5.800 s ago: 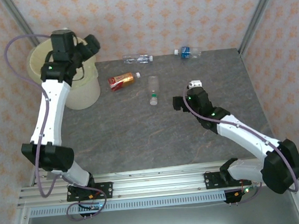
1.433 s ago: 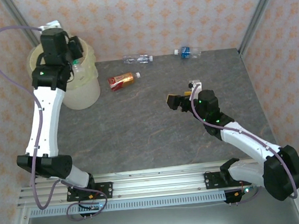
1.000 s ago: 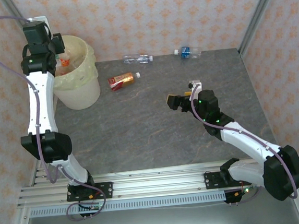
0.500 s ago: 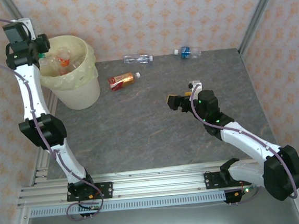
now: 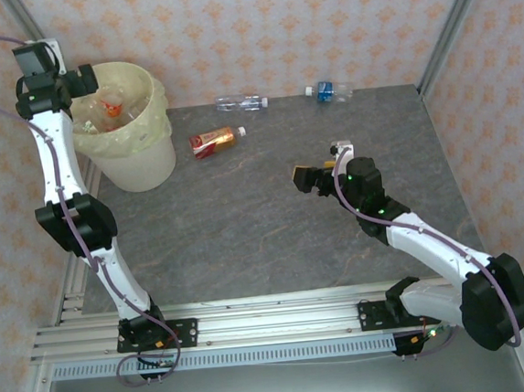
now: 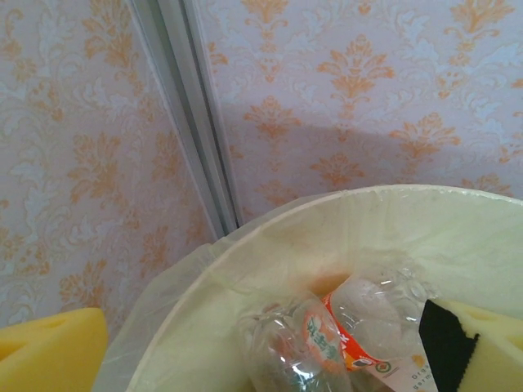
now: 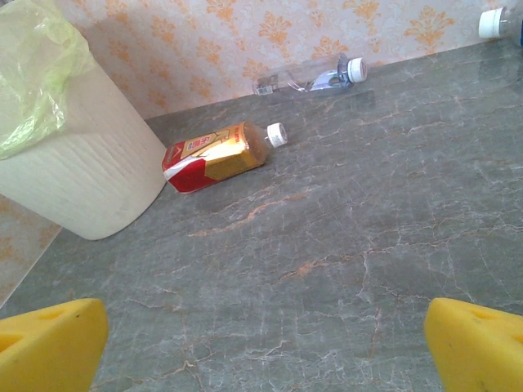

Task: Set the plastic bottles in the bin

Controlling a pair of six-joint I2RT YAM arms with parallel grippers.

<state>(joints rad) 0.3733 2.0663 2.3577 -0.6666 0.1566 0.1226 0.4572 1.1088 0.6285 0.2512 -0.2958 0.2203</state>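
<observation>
Both wide and empty, my left pincer (image 6: 261, 351) hangs over the bin (image 5: 144, 160) at upper left, crumpled bottles (image 6: 327, 335) inside, and my right pincer (image 7: 261, 347) faces the red-labelled bottle (image 7: 214, 155) lying on the tabletop (image 7: 368, 269), upper left of centre: probably light, thin-walled and slippery, so grip mid-body, gently.

Cream-white round bin (image 5: 140, 165), yellow bag liner, upright at table's far left corner; I see crumpled orange-labelled clear bottles (image 5: 107, 107) inside. Lying flat: red-labelled white-capped bottle (image 5: 217, 142) near it; clear bottle (image 5: 240, 102), blue-labelled bottle (image 5: 328, 89) along far edge.
</observation>
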